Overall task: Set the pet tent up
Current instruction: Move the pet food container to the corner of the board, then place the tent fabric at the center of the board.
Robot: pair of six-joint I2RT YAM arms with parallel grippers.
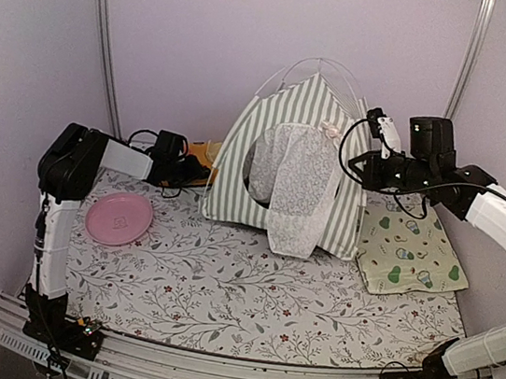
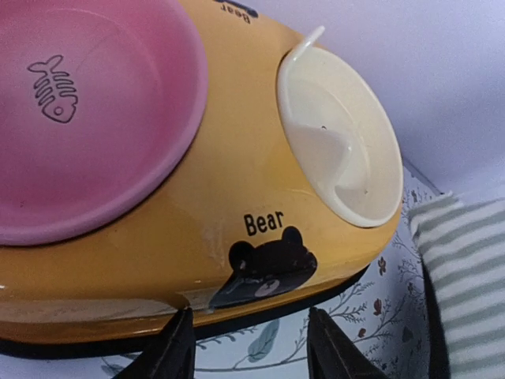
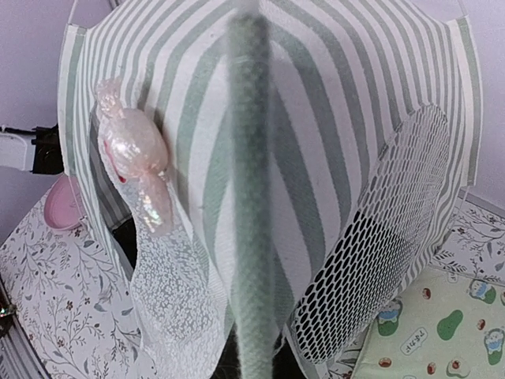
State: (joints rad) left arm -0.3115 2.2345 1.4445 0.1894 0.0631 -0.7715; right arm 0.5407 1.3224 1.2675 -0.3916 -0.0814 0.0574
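Observation:
The pet tent (image 1: pixel 301 149) stands upright at the back middle of the floral cloth. It is green-and-white striped, with thin white poles (image 1: pixel 319 65) arching over its peak and a lace curtain (image 1: pixel 301 196) hanging over the door. My right gripper (image 1: pixel 360 163) is at the tent's right edge. In the right wrist view a green trim strip (image 3: pixel 252 237) runs up from my hidden jaws, which are shut on it, beside the mesh window (image 3: pixel 387 260). My left gripper (image 2: pixel 251 317) is open and low at the orange double bowl's (image 2: pixel 237 181) near edge, holding nothing.
The orange bowl (image 1: pixel 203 154) sits behind the tent's left corner and holds a pink dish (image 2: pixel 79 118) and a cream dish (image 2: pixel 339 134). A pink plate (image 1: pixel 119 218) lies at the left. An avocado-print mat (image 1: pixel 411 254) lies right of the tent. Lilac walls enclose the space.

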